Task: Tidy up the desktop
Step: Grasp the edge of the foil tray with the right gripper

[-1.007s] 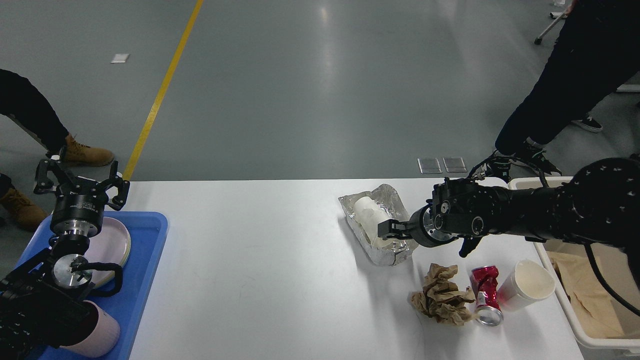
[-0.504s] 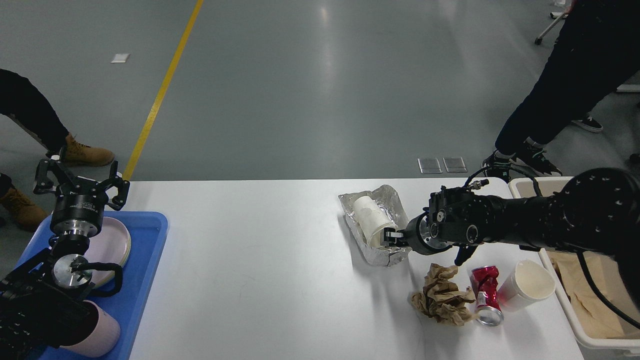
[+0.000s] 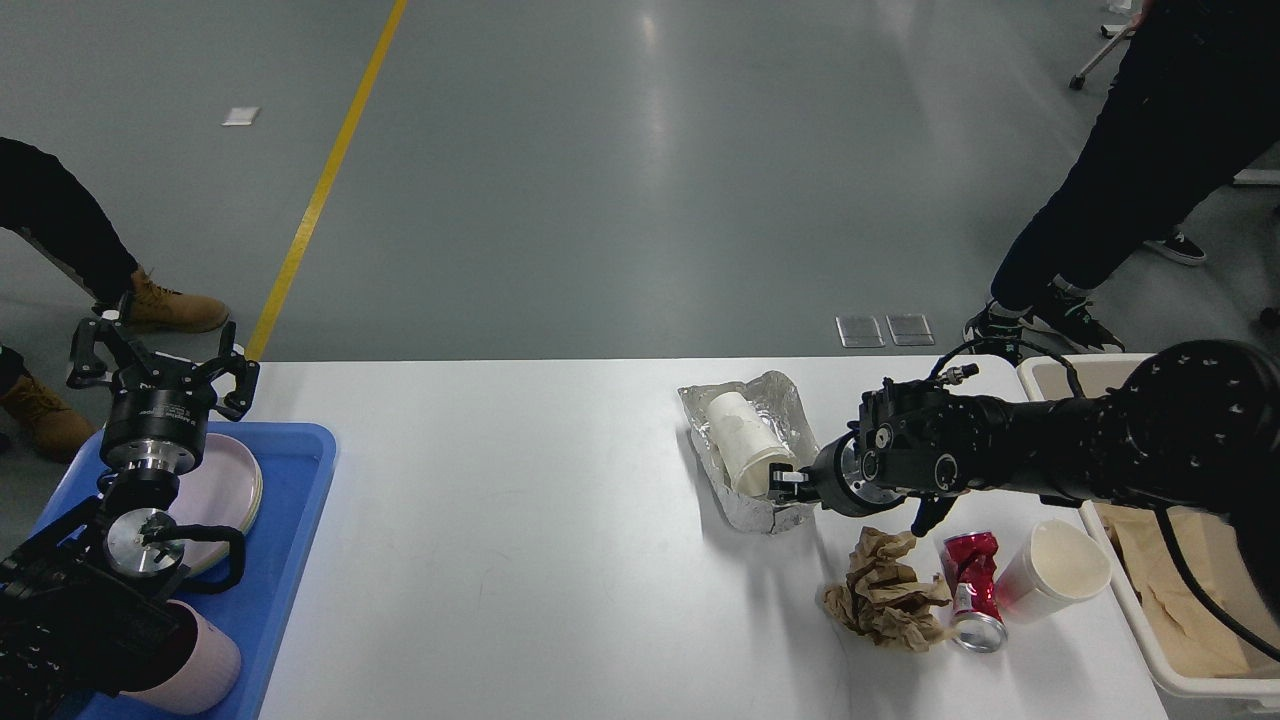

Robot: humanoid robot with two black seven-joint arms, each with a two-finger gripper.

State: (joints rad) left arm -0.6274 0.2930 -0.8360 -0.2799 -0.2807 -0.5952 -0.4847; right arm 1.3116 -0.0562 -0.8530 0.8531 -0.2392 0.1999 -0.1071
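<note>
The bin (image 3: 1150,640) runs off the right edge. The right gripper (image 3: 783,482) looks too small to tell.

A smooth grey floor (image 3: 620,180) is seen beyond the bench, crossed by a yellow line (image 3: 325,180). Overhead light is reflected in it as a pale streak (image 3: 655,100). Two small clear floor plates (image 3: 885,330) are set near the bench's far edge.

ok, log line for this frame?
right gripper: at foil tray, on white cup | left gripper: open, over blue tray
</note>
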